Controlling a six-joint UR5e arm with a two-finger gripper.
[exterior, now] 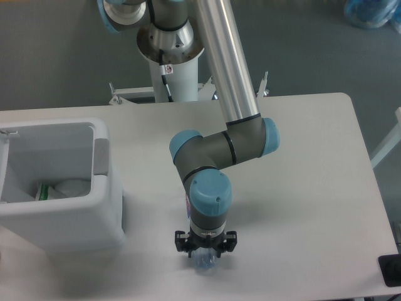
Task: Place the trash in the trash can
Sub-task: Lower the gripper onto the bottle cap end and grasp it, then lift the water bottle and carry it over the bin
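Note:
The crushed clear plastic bottle (203, 263) lies on the white table (301, 188) near its front edge. Only its bluish clear end and a strip of its purple label show, sticking out from under the arm's wrist. My gripper (205, 253) points straight down right over the bottle. Its black fingers show on either side of the bottle, closing on it. The trash can (106, 207), a boxy white bin with a grey panel (100, 155), stands at the table's left. The crumpled white wrapper with green print (57, 189) lies inside it.
The arm's base column (170, 69) rises behind the table's far edge. A black object (391, 269) sits off the table's front right corner. A bluish bag (373, 12) lies on the floor at the top right.

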